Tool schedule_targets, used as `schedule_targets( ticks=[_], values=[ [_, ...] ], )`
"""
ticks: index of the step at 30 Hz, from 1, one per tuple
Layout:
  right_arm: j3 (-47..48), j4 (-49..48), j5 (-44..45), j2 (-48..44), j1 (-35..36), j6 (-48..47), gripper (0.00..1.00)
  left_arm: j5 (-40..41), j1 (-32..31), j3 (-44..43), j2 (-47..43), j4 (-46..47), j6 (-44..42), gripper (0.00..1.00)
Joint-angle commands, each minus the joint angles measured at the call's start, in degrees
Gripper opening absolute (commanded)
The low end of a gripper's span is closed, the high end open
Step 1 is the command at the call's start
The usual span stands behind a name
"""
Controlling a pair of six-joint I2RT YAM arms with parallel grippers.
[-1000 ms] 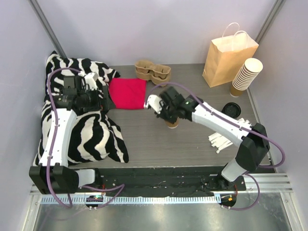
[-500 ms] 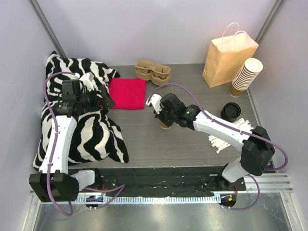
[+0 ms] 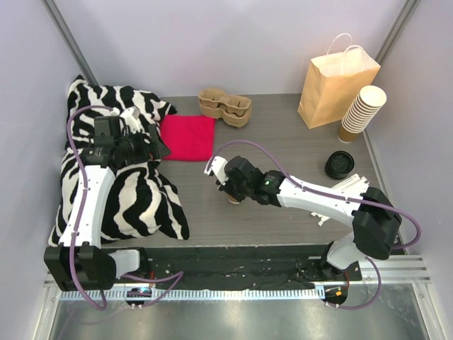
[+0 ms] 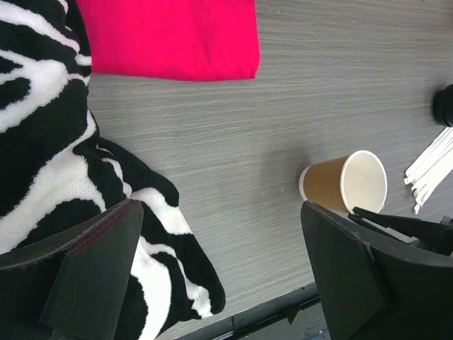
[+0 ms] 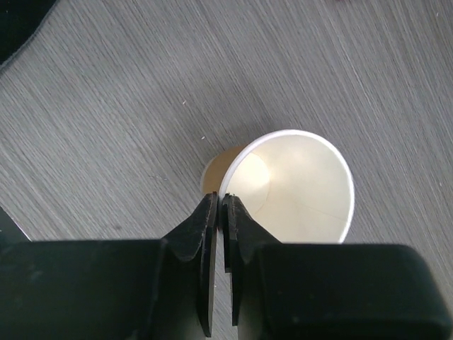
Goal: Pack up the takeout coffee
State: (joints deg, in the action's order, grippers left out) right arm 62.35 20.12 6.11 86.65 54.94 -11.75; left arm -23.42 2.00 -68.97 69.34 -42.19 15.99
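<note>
1. Sliding toward the arm bases and leftward, the right gripper (image 3: 228,193) is now sitting nearer the front edge of the table (image 3: 283,134) than a second ago, bringing the paper cup (image 3: 233,200) along with it.
2. Its fingers (image 5: 207,219) are pinching the cup's rim, one inside the wall and one outside, leaving only a sliver between them. The cup's open mouth is facing the wrist camera.
3. Whether the cup's base is touching the table is not showing clearly.
4. The black lid (image 3: 340,164) is lying well apart from the cup, off to this gripper's right, and is staying where it was earlier.
5. The left gripper (image 3: 157,147) is hanging over the zebra blanket (image 3: 141,198) with its jaws spread wide, grasping nothing and barely shifting since before. The red cloth (image 3: 187,137) is lying just beside it.
6. The paper bag (image 3: 336,88) is standing far beyond the right gripper and to its right, with the stack of cups (image 3: 361,110) leaning just beside the bag.
</note>
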Motion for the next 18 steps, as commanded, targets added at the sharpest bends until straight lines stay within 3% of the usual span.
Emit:
schedule_targets(
  ticks=[1, 9, 12, 14, 18],
  values=[
    [-0.12, -3.42, 2.42, 0.62, 1.14, 1.37, 0.17, -1.19, 0.37, -1.69, 0.53, 1.77, 0.01, 1.00],
    [0.49, -2.19, 2.15, 0.62, 1.66, 2.52, 0.38, -1.54, 0.29, -3.36, 1.85, -0.08, -0.78, 1.00],
    [3.04, 0.61, 0.58, 0.27, 1.66, 2.87, 0.50, -1.89, 0.29, -3.63, 1.94, -0.43, -0.87, 1.00],
    [6.37, 3.59, -1.71, -0.08, 1.66, 2.87, 0.54, -2.42, 0.29, -3.80, 1.94, -0.61, -1.13, 1.00],
    [16.03, 10.80, -8.63, 0.00, 1.23, 1.99, 0.74, -3.56, 0.37, -4.77, 2.20, -1.75, -1.84, 1.00]
  ],
)
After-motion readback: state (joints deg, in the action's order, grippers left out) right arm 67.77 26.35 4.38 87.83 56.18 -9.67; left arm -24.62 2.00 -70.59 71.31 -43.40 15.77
